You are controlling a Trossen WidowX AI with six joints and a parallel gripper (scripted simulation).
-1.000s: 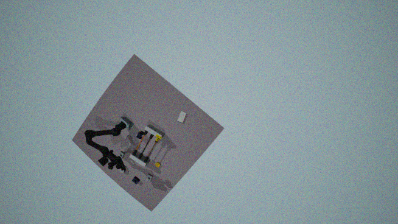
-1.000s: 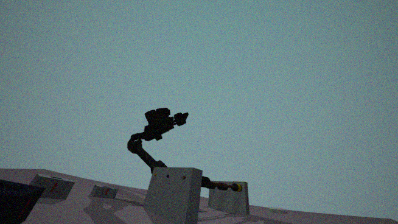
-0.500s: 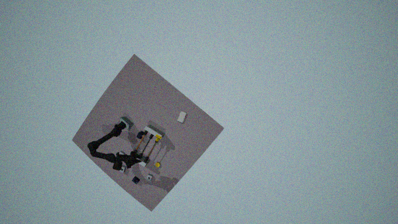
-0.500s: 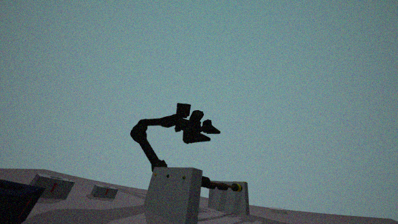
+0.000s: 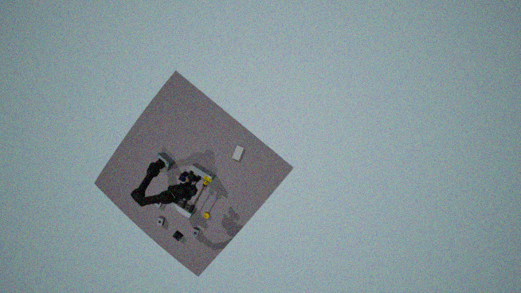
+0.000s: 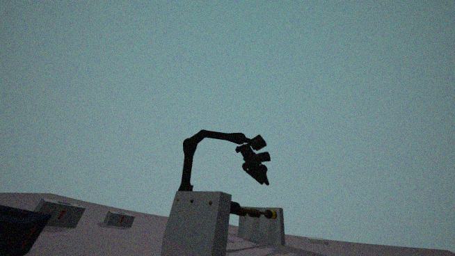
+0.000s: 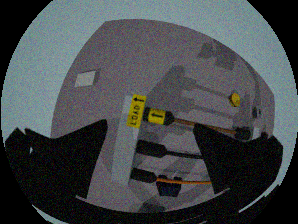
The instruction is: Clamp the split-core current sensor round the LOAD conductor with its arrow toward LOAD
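The LOAD marker [image 7: 136,111] is a yellow label on one grey end block. The brown conductor [image 7: 187,122] [image 5: 200,194] beside it carries a yellow sleeve [image 7: 156,116] whose arrow points toward the marker. A dark blue block [image 7: 169,186] with two raised corners, which looks like the open sensor, shows below the orange conductor [image 7: 195,182] in the wrist view; its arrow cannot be made out. My gripper [image 7: 152,125] [image 6: 264,183] is open and empty, well above the conductors, with its fingertips apart.
A black conductor [image 7: 185,154] lies between the other two. The two end blocks [image 6: 198,222] [image 6: 261,226] stand upright. Small grey boxes [image 5: 160,220] [image 5: 196,232] and a dark box [image 5: 178,236] stand near the table edge. A yellow disc [image 5: 206,215] [image 7: 234,99] and a pale slab [image 5: 238,153] [image 7: 85,79] also show.
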